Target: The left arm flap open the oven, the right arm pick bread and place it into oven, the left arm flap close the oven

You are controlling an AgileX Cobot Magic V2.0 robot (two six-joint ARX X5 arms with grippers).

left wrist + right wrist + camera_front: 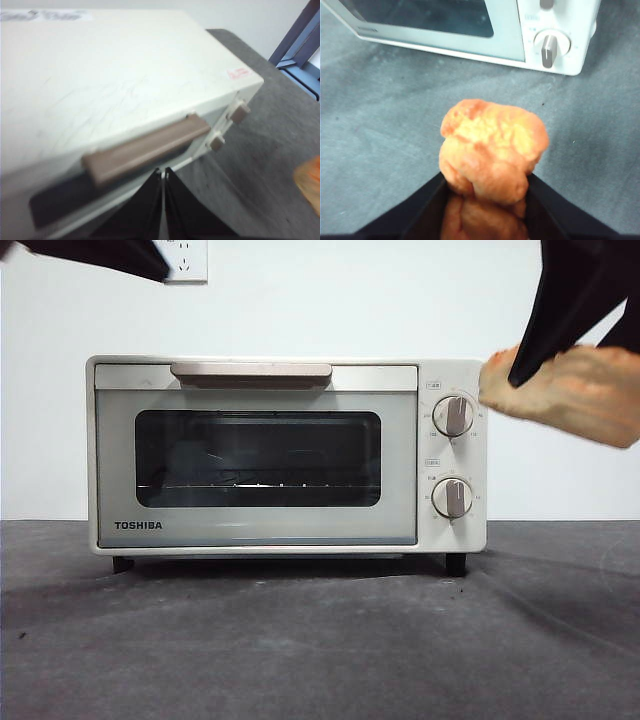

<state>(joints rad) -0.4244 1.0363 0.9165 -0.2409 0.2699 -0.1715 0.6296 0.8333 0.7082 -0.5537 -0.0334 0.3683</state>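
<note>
Progress: we judge the bread picked, but the oven point(255, 452) door is shut, so opening, loading and closing all remain.
Right arm: our right gripper point(485, 187) clamps the bread point(490, 150), lifted off the table, beside the oven's knob end.
Left arm: our left gripper point(163, 176) hangs above the oven's front edge, near the handle point(145, 147), jaws pressed together, holding nothing.
Bread: lumpy, golden-orange, knobbly crust, far smaller than the oven.
Oven: cream-white, dark glass window.

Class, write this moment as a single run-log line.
oven: door shut | left gripper: shut, near handle | right gripper: holding bread aloft, right of oven
</note>
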